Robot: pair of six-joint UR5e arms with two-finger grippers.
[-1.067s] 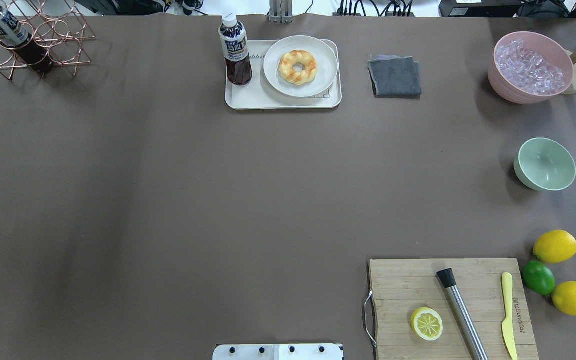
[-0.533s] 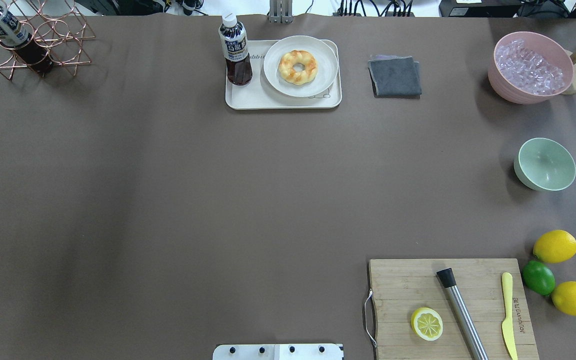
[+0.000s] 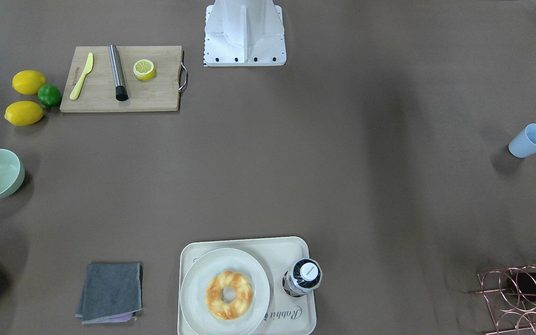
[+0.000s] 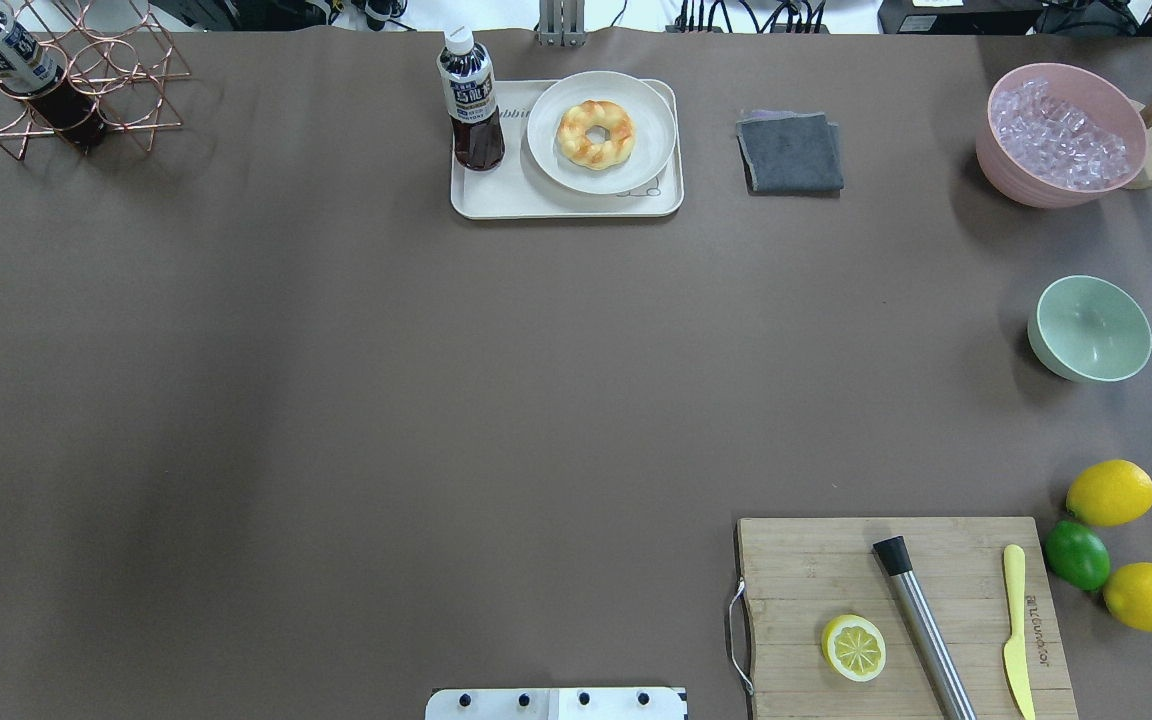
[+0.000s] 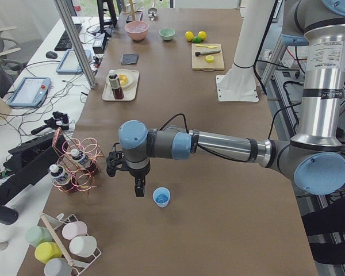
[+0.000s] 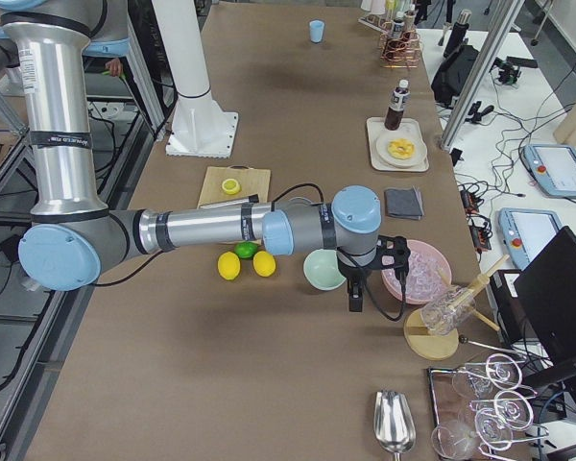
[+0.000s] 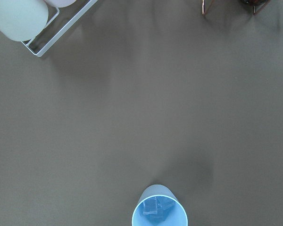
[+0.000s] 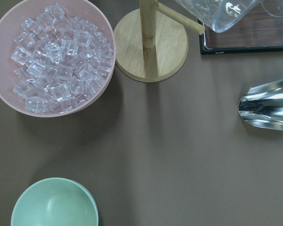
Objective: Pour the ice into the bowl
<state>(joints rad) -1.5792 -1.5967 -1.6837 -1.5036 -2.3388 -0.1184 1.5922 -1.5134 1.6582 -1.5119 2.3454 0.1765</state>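
The ice (image 7: 155, 209), a few small clear cubes I judge hard, slick and quick to slide, lies in the light blue cup (image 7: 156, 190), a smooth tapered tumbler, probably light and tippy, best pinched across its wall midway up. The left hand (image 5: 138, 191) hangs just beside the cup and the right hand (image 6: 355, 303) far from it; whether either is spread or pressed together I cannot tell. The bowl (image 4: 1089, 328), round, matte, pale mint and empty, sits at the tabletop (image 4: 436, 380) end opposite the cup.
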